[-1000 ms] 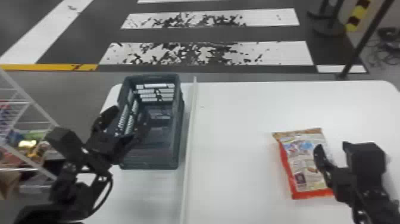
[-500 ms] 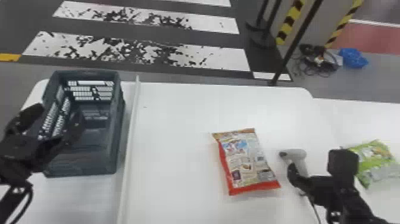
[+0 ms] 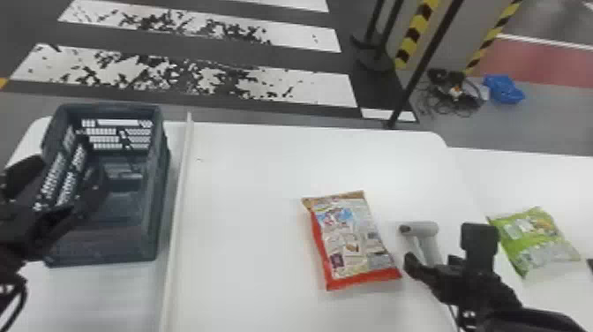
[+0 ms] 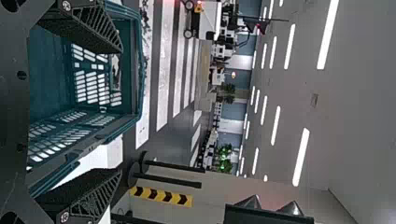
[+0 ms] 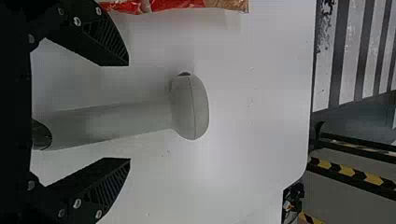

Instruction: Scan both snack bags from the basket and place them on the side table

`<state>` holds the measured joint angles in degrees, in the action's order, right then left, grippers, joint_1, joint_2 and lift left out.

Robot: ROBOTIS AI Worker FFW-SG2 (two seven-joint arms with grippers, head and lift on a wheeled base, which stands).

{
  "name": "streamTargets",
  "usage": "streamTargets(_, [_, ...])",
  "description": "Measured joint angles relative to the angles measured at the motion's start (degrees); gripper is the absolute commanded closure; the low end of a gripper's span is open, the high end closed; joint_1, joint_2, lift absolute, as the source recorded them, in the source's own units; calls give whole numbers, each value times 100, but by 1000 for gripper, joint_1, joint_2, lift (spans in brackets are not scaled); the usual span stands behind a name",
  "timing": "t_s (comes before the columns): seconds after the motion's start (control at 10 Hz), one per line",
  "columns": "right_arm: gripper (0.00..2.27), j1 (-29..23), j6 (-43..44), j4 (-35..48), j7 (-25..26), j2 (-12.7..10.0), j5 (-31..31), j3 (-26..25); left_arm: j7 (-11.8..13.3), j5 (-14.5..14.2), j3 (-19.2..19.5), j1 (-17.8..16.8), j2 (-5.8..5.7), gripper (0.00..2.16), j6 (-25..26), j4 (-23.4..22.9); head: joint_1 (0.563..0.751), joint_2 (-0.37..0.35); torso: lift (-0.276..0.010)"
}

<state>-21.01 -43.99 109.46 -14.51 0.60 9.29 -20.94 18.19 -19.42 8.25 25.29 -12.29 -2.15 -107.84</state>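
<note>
the black right gripper [image 5: 129,112] had left the red-and-white plastic snack bag [image 3: 353,238] for the grey scanner [image 3: 419,228] just right of it, fingers wide, empty — scanning likely next; the black left gripper [image 4: 122,111] gaped empty; the green plastic bag [image 3: 534,240] lay right.

— Colours on the white tabletop [image 3: 247,176]?
— Toward its left edge, the basket [image 3: 101,247]: dark blue-grey, walls patterned with slots. Nearer its right edge, a snack bag [image 3: 353,238]: red border, tan end, pale printed panels with a blue patch.
— And beside that?
— A scanner [image 3: 421,228], pale grey, dark-tipped. Past the tabletop's right edge, a second snack bag [image 3: 534,238]: lime green, whitish patches.
— The floor beyond the far edge?
— Dark, with white stripes [image 3: 300,90], black-flecked.
</note>
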Motion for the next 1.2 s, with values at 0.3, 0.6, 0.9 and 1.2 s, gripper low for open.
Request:
streamTargets(0.3, [2223, 314, -409, -314, 29, 197, 157, 53, 0, 0, 2, 2, -1, 90, 0, 16, 695, -204, -75])
streamTargets(0.6, [2253, 274, -468, -165, 88, 190, 161, 82, 0, 0, 10, -5, 0, 90, 0, 25, 695, -203, -75])
streamTargets(0.9, [2253, -122, -712, 651, 51, 138, 117, 224, 0, 0, 20, -7, 14, 90, 0, 27, 695, -184, -75])
streamTargets(1.2, [2253, -651, -1006, 1433, -16, 43, 100, 551, 0, 0, 26, -7, 31, 90, 0, 39, 695, -136, -75])
